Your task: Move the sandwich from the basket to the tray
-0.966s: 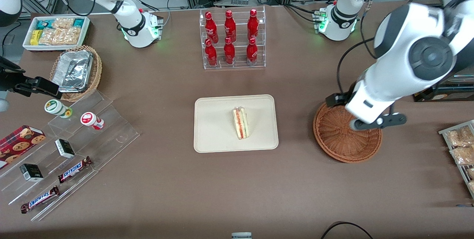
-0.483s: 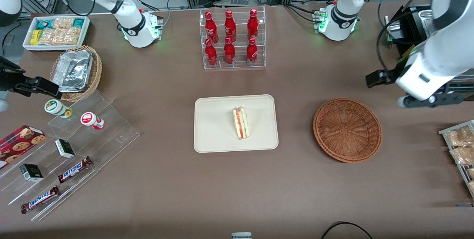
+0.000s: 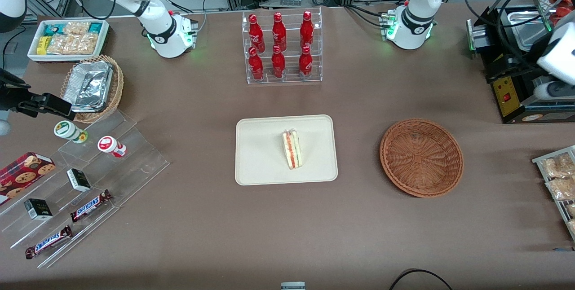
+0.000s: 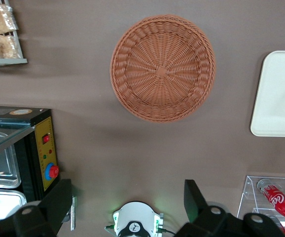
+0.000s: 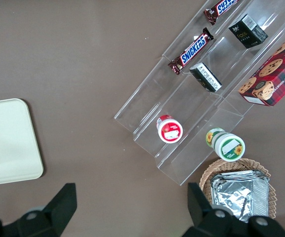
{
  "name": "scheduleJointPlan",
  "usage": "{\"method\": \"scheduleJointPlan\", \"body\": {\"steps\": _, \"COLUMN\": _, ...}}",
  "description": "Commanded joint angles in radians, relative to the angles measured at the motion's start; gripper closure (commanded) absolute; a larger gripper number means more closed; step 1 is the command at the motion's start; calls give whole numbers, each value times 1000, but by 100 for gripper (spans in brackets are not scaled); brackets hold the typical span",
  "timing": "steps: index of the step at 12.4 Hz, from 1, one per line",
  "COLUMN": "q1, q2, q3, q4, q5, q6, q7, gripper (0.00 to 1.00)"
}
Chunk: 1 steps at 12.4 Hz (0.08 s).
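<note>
Sandwich (image 3: pixel 292 149) lay on the tray (image 3: pixel 260 164), near its middle, with the red and green filling stripes showing along the edge turned toward the basket (image 3: pixel 421 158). The tray sat flat on the brown table (image 3: pixel 287 227), nearer the front camera than the clear rack of red bottles (image 3: pixel 281 46). The basket stood well apart from the tray toward the working arm's end of the table, round, woven, and with nothing in it; the left wrist view looked straight down into its bare weave. The gripper (image 4: pixel 127 207) hung high above the table, off past the basket at the working arm's end, close to the black machine with the yellow panel (image 3: pixel 508 95). Its two dark fingers (image 4: pixel 194 197) stood wide apart and held nothing. A wire rack of snack packets (image 3: pixel 559 182) lay at that same end, nearer the front camera than the basket.
</note>
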Motion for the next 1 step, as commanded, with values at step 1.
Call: {"method": "scheduleJointPlan", "body": {"steps": 1, "q1": -6, "q2": -36, "q3": 39, "q4": -32, "q5": -15, "q6": -1, "q7": 15, "gripper": 0}}
